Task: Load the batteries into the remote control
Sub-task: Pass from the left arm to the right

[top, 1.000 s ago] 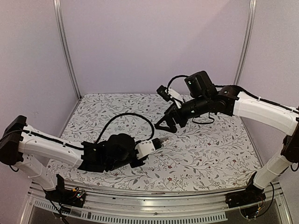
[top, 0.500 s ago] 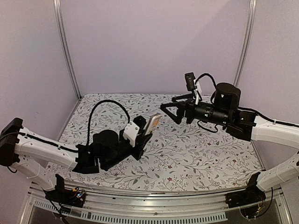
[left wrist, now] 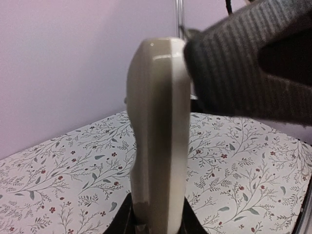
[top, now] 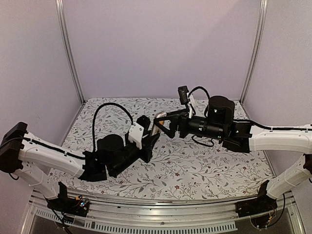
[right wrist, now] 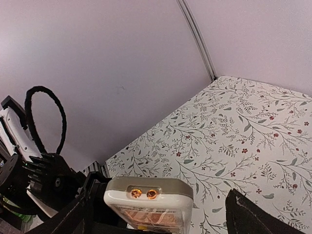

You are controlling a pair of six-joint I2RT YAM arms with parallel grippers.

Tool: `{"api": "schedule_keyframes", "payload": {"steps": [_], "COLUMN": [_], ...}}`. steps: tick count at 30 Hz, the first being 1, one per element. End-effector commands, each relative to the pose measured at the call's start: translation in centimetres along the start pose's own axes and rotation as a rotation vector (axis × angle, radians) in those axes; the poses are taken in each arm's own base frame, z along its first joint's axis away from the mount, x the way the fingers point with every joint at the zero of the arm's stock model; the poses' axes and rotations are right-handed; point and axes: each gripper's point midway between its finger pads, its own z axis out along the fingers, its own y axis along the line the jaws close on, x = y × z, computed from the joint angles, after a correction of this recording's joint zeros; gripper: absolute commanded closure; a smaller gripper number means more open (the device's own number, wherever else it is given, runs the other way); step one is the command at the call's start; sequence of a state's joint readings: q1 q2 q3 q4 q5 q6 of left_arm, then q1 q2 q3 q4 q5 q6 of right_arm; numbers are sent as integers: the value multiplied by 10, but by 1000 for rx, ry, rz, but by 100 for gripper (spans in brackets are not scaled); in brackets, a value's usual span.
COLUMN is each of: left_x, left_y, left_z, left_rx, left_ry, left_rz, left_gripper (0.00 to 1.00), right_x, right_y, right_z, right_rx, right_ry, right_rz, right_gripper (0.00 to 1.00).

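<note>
One remote control (top: 155, 127) showing: left claw (top: 147, 140) is clamping its lower end, holding it upright above the table (top: 204, 161). Right claw (right wrist: 163, 215) is sitting spread apart, two fingers straddling the remote's top end.

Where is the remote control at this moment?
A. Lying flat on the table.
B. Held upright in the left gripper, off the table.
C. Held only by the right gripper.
B: the remote control stands upright out of the left gripper, with the table below it.
</note>
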State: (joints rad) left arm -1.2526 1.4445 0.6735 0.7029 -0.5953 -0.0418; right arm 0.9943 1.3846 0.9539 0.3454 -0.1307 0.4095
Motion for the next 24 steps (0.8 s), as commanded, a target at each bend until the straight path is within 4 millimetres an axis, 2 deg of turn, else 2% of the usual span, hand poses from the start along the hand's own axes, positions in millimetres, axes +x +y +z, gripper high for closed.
{"api": "schedule_keyframes", "payload": {"steps": [1,4,8,10,12,17,20,23,24], "left_x": [-13,-15,-17,-17,-14,-13,-14,-13,-13], "left_y": [5,7,7,5,4,5,4,3,2], "left_z": [4,4,5,6,6,6,6,5,5], "left_rx": [-24,-31,-36,-31,-30,-28,-21,-14,-10], "left_ry": [-41,-46,-52,-50,-41,-38,-41,-40,-39], "left_rz": [-33,-32,-20,-10,0,2,2,1,1], "left_gripper": [100,100,100,100,100,99,99,94,88], "right_x": [14,20,30,33,35,32,31,30,31], "right_y": [-7,-2,-3,-2,-2,-3,-3,-4,-4], "right_z": [10,17,22,25,26,25,25,25,25], "right_rx": [24,16,15,4,2,9,14,21,27], "right_ry": [24,39,61,74,79,72,70,79,83], "right_rz": [32,17,28,31,30,10,0,-11,-13], "right_gripper": [11,17,32,33,39,60,69,75,76]}}
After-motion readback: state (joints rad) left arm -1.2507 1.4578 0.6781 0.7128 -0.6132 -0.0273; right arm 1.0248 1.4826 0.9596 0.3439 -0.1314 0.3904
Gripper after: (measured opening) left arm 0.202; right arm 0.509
